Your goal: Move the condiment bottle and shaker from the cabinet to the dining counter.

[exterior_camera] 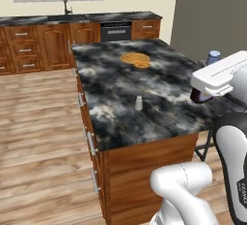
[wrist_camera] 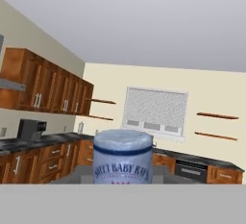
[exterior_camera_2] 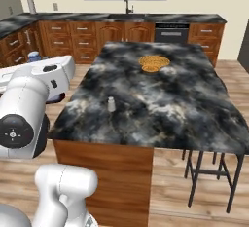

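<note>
One shaker [exterior_camera: 139, 103] already stands on the dining counter [exterior_camera: 159, 81]; the gripper [exterior_camera: 201, 95], jaws clamped on the condiment bottle [wrist_camera: 123, 156], hovers short of the counter, well away from the shaker.

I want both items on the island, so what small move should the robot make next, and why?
Probably keep the condiment bottle held up while the base drives closer to the dining counter: the pincer is shut on the bottle, held short of the counter's near edge, while the shaker already stands there.
</note>
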